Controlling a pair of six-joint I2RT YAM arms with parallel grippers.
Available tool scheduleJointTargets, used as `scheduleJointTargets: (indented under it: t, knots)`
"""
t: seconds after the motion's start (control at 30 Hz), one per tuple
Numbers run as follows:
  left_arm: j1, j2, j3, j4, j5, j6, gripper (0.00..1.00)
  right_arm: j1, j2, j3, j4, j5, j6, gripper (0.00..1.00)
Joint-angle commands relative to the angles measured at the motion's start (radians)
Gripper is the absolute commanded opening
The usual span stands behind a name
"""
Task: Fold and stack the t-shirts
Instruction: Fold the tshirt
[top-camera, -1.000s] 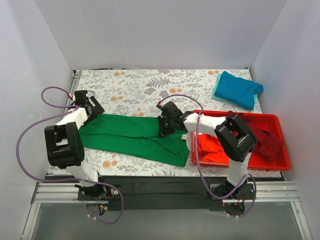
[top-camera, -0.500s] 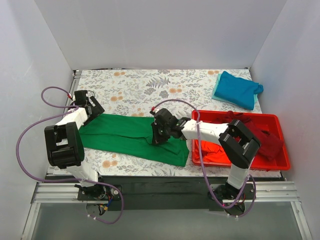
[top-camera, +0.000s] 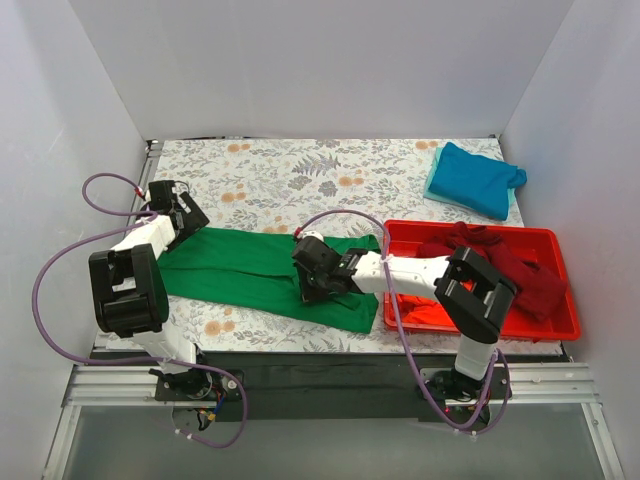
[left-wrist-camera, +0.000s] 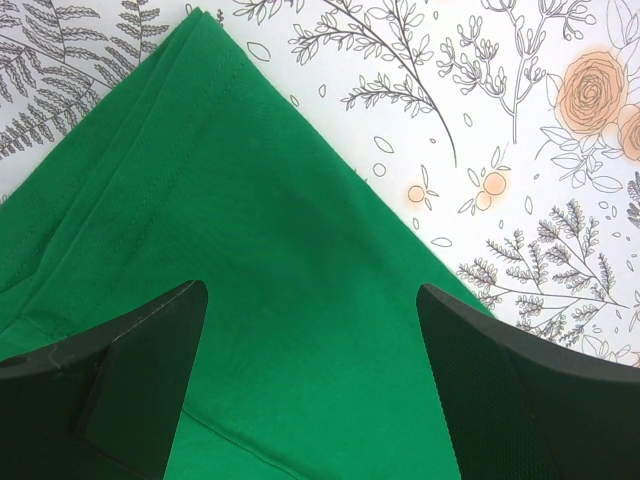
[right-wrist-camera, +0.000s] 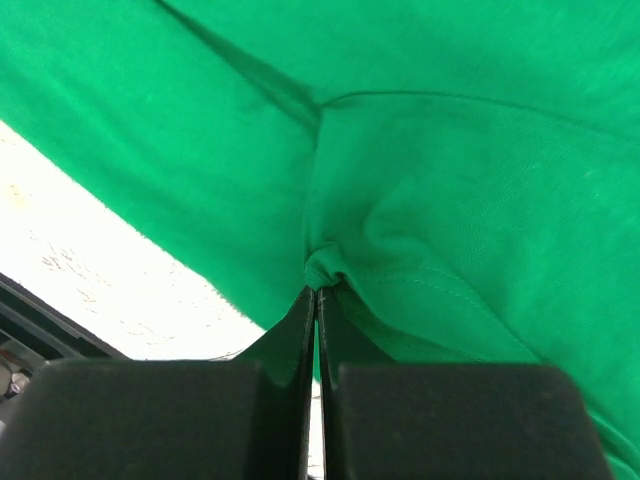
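A bright green t-shirt (top-camera: 240, 265) lies spread along the front of the flowered table. My right gripper (top-camera: 306, 281) is down on the middle of it, shut on a pinched fold of green cloth (right-wrist-camera: 318, 285). The green t-shirt (right-wrist-camera: 450, 150) fills the right wrist view. My left gripper (top-camera: 187, 216) hovers open over the shirt's far left corner, its fingers (left-wrist-camera: 140, 370) wide apart above flat green cloth (left-wrist-camera: 250, 250). A teal t-shirt (top-camera: 478, 178) lies folded at the back right. An orange-red t-shirt (top-camera: 415, 300) and a dark maroon t-shirt (top-camera: 515, 265) lie crumpled in the tray.
The red plastic tray (top-camera: 535, 233) stands at the front right, right beside the green shirt's edge. The teal shirt rests on a lighter turquoise cloth. White walls close in the table on three sides.
My right gripper has moved toward the front and slightly left over the shirt, drawing the pinched green cloth along with it. The left arm has not moved.
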Motion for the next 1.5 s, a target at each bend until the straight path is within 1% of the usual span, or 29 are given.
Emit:
scheduleJointTargets:
  t: [0.0,0.1,0.13,0.17,0.23,0.33,0.37,0.4,0.6,0.63,0.73,0.83,0.93,1.07,1.13,1.3,1.33,1.47]
  knots:
    - [-0.003,-0.001,0.032,0.002,0.014,0.005,0.85,0.043,0.010,0.059,-0.062,0.090,0.065,0.01]
    - [-0.003,0.004,0.032,0.002,0.020,0.003,0.85,0.068,0.027,0.097,-0.098,0.119,0.082,0.01]
    - [-0.003,0.004,0.032,0.002,0.022,0.003,0.85,0.071,0.032,0.117,-0.109,0.124,0.087,0.04]
    - [-0.003,0.004,0.030,0.001,0.022,0.003,0.85,0.078,0.039,0.125,-0.129,0.128,0.088,0.14]
    - [-0.003,0.006,0.030,0.002,0.023,0.003,0.85,0.087,0.044,0.143,-0.144,0.142,0.094,0.24]
    - [-0.003,0.006,0.030,0.002,0.026,0.002,0.85,0.106,0.040,0.149,-0.164,0.154,0.103,0.46]
    - [-0.003,0.004,0.029,0.002,0.026,0.002,0.85,0.117,0.032,0.149,-0.174,0.158,0.107,0.66]
    - [-0.003,0.004,0.030,0.002,0.028,0.002,0.85,0.121,0.027,0.149,-0.175,0.161,0.108,0.67]
    - [-0.003,0.004,0.029,0.002,0.026,0.003,0.85,0.140,-0.052,0.122,-0.186,0.213,0.108,0.66]
    - [-0.003,0.004,0.029,0.001,0.022,0.003,0.85,0.138,-0.065,0.116,-0.187,0.245,0.104,0.66]
    - [-0.003,0.004,0.029,0.002,0.026,0.000,0.85,0.115,-0.121,0.077,-0.189,0.273,0.091,0.64]
    - [-0.003,-0.020,0.015,0.016,0.025,0.000,0.84,0.059,-0.187,0.013,-0.188,0.273,0.087,0.61]
    - [-0.017,-0.042,0.009,0.025,0.026,0.003,0.84,0.019,-0.213,-0.035,-0.184,0.271,0.071,0.60]
    - [-0.084,-0.048,0.009,0.035,0.026,0.019,0.84,-0.084,-0.243,-0.076,-0.146,0.263,0.033,0.57]
    - [-0.094,-0.053,-0.002,0.048,0.068,0.023,0.83,-0.119,-0.244,-0.084,-0.128,0.248,0.018,0.57]
    - [-0.094,-0.027,-0.009,0.085,0.169,0.014,0.84,-0.230,-0.220,-0.058,-0.095,0.242,-0.048,0.55]
    - [-0.094,-0.008,-0.012,0.091,0.177,0.011,0.84,-0.263,-0.206,-0.047,-0.092,0.239,-0.059,0.54]
    - [-0.086,0.045,-0.005,0.098,0.201,-0.003,0.84,-0.336,-0.162,0.014,-0.092,0.221,-0.120,0.51]
